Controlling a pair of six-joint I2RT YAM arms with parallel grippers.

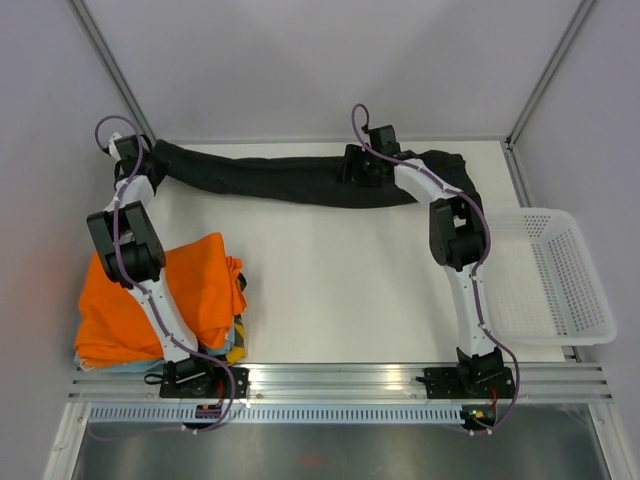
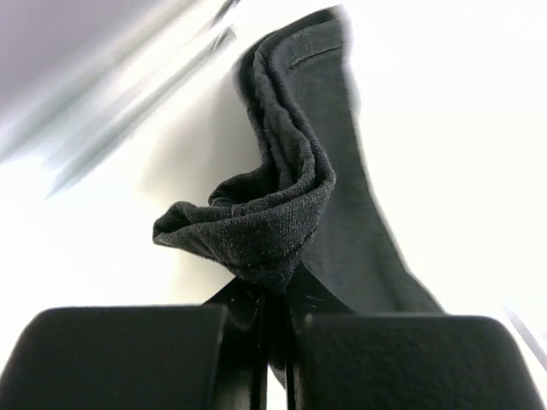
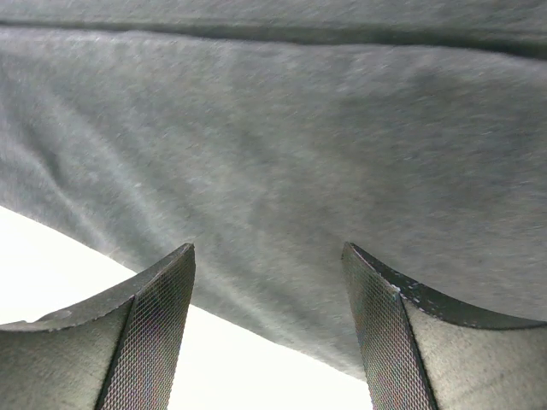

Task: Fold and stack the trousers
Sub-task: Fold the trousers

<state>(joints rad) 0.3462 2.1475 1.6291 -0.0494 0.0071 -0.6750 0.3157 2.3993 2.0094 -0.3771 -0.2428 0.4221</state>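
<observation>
**Trousers (image 1: 290, 180) strung along the far table edge; left claw clenched on one end, right claw released.**

We note the black trousers lying as a long, bunched band on the white table (image 1: 340, 290). In the top view they run from about 10 o'clock to 2 o'clock, and the wider end is heaped at 2 o'clock behind the right arm. The left claw (image 2: 273, 320) sits at the 10 o'clock end, grasping a fold of the cloth. In its wrist view a crumpled tip stands up out of the closed jaws, and the rest trails away over the table. The right claw (image 3: 269, 265) is at 12 o'clock over the middle of the band, jaws spread and holding nothing. Cloth fills its wrist view just past the tips, and we cannot tell whether they touch it. An orange garment (image 1: 150, 290) lies at 8 o'clock under the left arm. A white basket (image 1: 590, 290) stands at 3 o'clock.
</observation>
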